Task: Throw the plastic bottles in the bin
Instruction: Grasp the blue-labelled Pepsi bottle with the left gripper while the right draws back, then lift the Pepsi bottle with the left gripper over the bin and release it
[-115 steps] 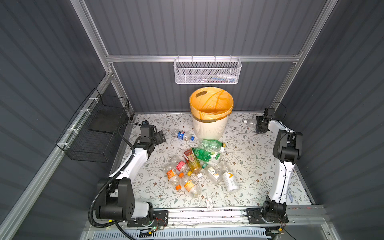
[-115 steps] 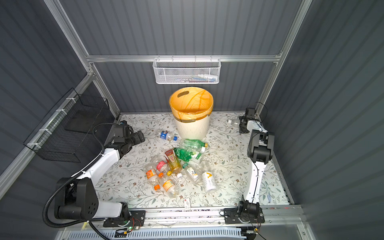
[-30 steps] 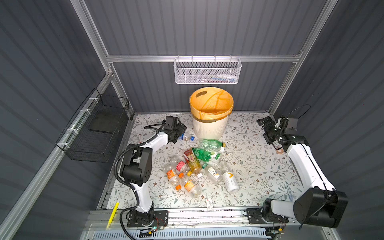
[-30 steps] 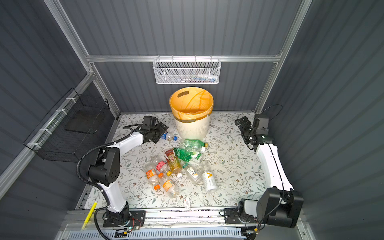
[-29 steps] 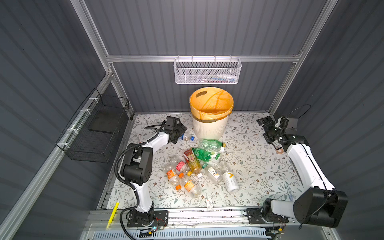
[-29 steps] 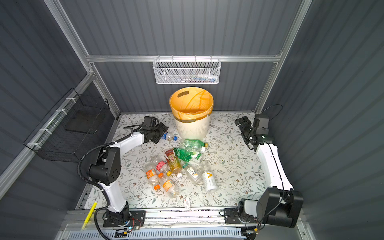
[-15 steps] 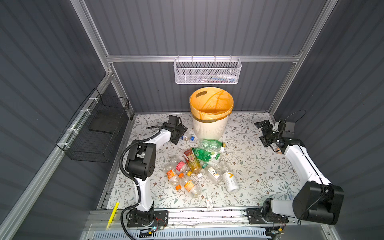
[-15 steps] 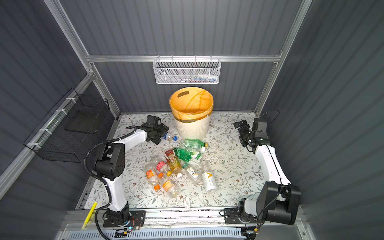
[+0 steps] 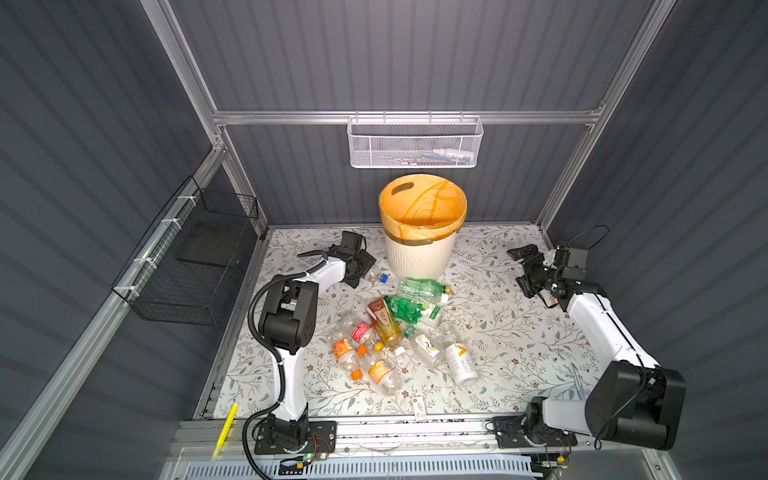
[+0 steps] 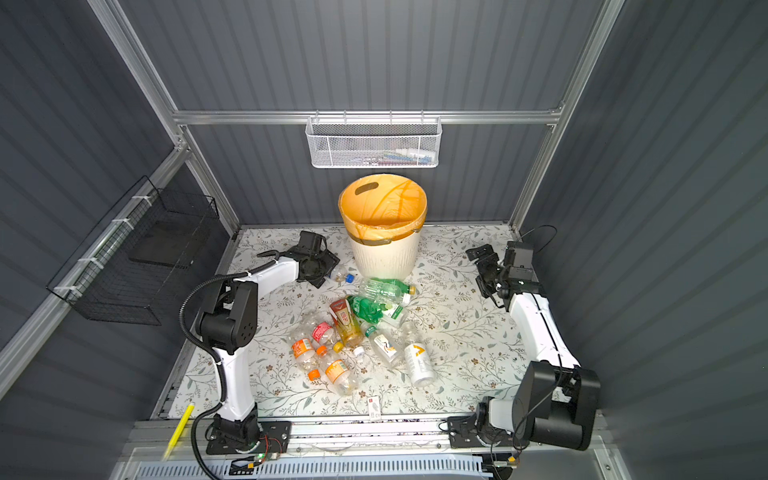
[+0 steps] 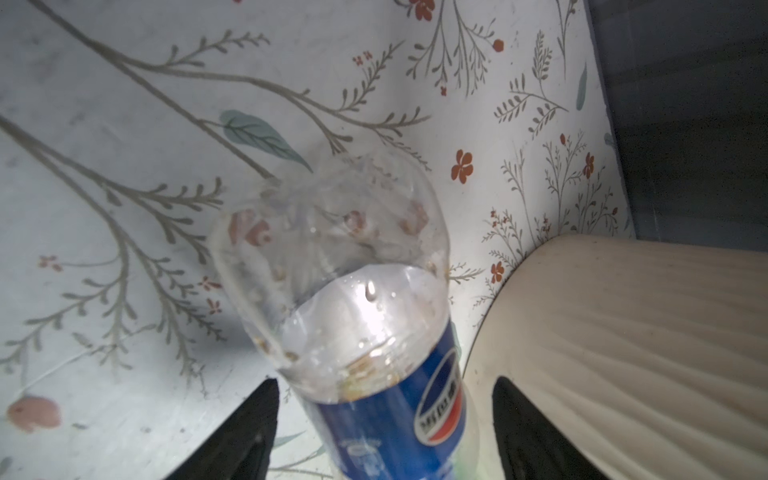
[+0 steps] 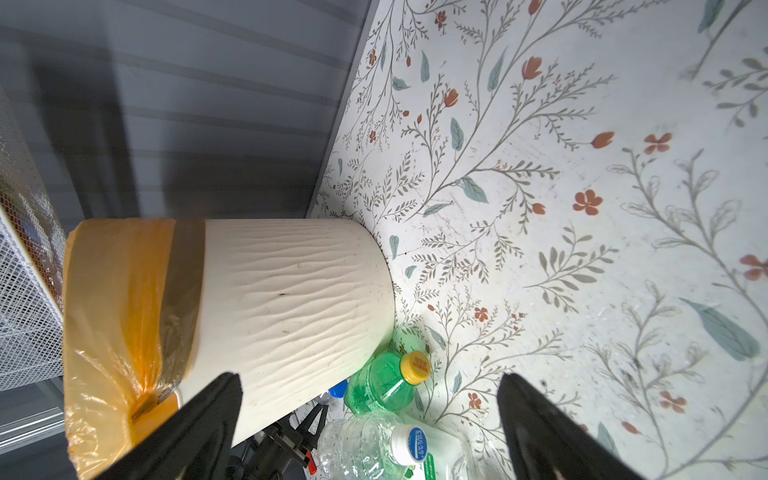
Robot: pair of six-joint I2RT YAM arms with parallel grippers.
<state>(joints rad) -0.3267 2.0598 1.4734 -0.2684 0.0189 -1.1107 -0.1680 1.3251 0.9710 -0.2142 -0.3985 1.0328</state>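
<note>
Clear, glossy plastic bottle [image 11: 332, 257] against the matt, rippled cream plastic bin [image 11: 623, 353], its orange bag [image 12: 112, 299] thin and shiny.

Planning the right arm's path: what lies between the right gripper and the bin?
Only bare floral tabletop lies between the right gripper and the bin, in both top views.

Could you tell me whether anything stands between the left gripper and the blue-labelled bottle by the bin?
Nothing visible does. The blue-labelled bottle lies between the open jaws of the left gripper, with a slim gap on each side; the bin stands close beside one jaw.
</note>
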